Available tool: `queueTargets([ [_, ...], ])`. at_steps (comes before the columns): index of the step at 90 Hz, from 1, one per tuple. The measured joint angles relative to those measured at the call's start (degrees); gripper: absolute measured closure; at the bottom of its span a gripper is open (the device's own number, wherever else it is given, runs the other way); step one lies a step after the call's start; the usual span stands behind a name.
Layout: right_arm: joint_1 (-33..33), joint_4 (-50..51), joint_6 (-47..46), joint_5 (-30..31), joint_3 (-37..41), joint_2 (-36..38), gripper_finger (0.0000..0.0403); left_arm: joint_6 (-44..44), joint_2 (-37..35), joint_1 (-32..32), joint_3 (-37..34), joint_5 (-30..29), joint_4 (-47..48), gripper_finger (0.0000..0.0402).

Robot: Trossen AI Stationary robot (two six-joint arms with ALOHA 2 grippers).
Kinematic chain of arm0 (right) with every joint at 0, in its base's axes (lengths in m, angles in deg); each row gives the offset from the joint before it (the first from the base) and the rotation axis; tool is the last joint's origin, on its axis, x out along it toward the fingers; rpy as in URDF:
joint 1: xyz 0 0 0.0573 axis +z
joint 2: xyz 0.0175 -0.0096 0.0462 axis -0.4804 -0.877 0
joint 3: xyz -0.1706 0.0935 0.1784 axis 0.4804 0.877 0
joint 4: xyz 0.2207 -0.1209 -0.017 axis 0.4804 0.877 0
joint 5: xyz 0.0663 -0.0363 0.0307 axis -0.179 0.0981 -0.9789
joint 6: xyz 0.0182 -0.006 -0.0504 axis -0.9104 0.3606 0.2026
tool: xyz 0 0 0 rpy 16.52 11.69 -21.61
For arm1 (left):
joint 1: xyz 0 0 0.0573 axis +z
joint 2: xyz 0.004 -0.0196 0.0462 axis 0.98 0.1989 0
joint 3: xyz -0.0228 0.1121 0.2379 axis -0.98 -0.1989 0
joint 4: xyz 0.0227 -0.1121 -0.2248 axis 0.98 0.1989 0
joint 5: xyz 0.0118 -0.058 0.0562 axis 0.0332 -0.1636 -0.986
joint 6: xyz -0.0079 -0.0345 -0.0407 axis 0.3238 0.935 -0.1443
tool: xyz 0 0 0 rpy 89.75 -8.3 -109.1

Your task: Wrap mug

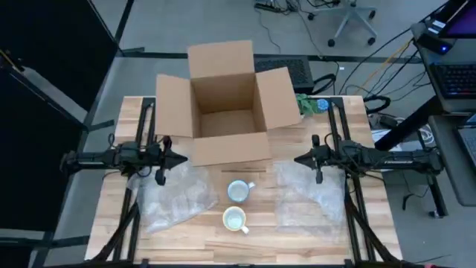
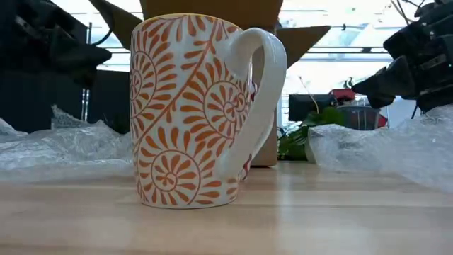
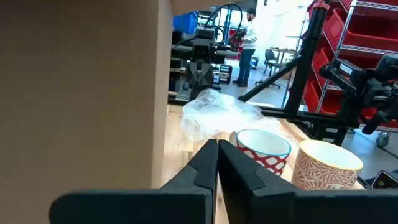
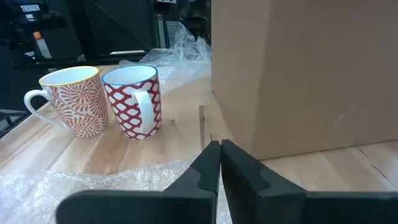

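Low view: orange-patterned mug (image 2: 202, 110) only; wrist views: red-patterned mug (image 4: 132, 99) beside it, both tools' fingers closed, empty.

Orange-leaf mug (image 2: 205, 113) — red-lattice mug (image 4: 132, 99), seemingly.

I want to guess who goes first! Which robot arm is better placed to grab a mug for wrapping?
It's nearly a tie. Both mugs, red and orange, sit midway between the left gripper and right gripper, both shut. The red mug's handle points right, so maybe the right arm.
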Motion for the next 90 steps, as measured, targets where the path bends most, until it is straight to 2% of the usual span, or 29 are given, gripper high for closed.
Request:
queueTargets([
  [84,0.0,0.0,0.0,0.0,0.0,0.0,0.0403,0.0,0.0,0.0,0.0,-0.9,-0.8,0.0402],
  [90,0.0,0.0,0.0,0.0,0.0,0.0,0.0403,3.9,0.0,0.0,0.0,-0.8,-2.1,0.0402],
])
